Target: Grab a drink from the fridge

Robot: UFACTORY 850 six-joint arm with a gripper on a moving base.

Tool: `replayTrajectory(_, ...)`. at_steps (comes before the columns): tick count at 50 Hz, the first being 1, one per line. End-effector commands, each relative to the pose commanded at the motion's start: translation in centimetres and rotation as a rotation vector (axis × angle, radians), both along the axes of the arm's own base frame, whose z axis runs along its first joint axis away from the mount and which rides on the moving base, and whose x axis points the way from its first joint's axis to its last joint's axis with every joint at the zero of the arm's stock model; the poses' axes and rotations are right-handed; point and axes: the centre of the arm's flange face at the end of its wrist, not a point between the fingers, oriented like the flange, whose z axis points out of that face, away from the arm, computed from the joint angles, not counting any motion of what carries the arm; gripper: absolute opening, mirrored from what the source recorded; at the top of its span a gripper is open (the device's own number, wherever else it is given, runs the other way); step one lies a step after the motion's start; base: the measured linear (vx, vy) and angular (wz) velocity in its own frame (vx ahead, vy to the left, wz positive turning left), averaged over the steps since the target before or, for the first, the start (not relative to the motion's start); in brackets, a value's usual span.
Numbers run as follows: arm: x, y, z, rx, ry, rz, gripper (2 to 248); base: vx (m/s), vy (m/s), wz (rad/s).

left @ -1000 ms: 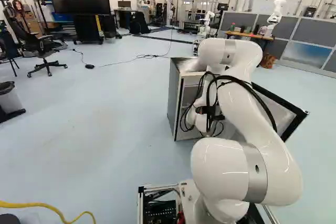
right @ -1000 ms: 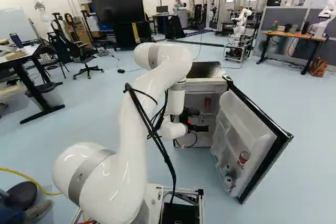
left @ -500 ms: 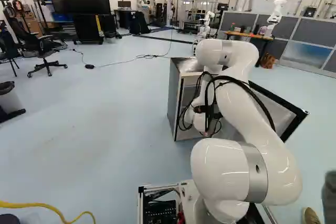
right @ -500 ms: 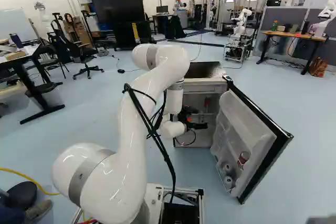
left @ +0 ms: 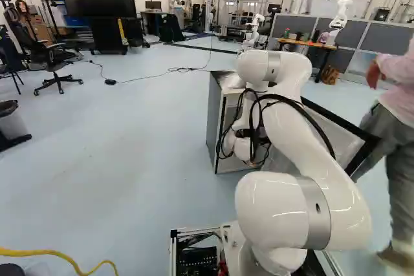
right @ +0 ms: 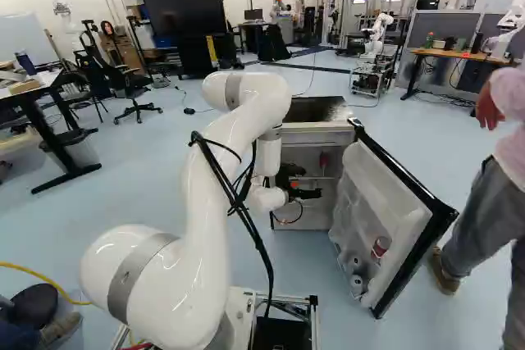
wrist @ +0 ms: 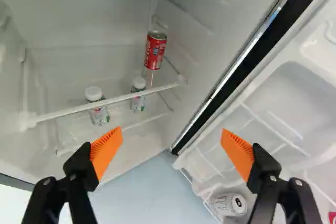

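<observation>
my gripper [right: 305, 193] reaches in at the open fridge [right: 320, 128], its two fingers spread wide, orange pads [wrist: 107, 148] well apart and nothing between them. ahead of me, well beyond my fingertips, a red soda can [wrist: 155, 51] stands upright on the glass shelf [wrist: 79, 72], near the fridge's side wall on the door side. two small white-capped bottles, one [wrist: 98, 106] nearer me and one [wrist: 138, 94] closer to the can, look to be upright beneath that glass, also ahead of my fingers. the fridge door [right: 402, 202] hangs open to my right, and low in it, just beside my right finger in the wrist view, lies a silver can [wrist: 229, 204]. another red can [right: 380, 247] sits in the door farther out to my right. beyond the door from me stands a person [right: 492, 194].
</observation>
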Motion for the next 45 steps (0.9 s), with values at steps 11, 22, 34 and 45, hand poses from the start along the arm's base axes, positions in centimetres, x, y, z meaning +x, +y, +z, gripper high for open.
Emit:
replayTrajectory(11,1.5,0.6,-0.4,-0.006,-0.020,0.011,247,0.000,0.000,0.000)
replayTrajectory(22,2.2,0.9,-0.5,-0.009,-0.029,0.013,247,0.000,0.000,0.000)
replayTrajectory(34,2.2,0.9,-0.5,0.046,-0.073,-0.020,247,0.000,0.000,0.000)
replayTrajectory(45,2.2,0.9,-0.5,0.125,-0.134,-0.067,247,0.000,0.000,0.000)
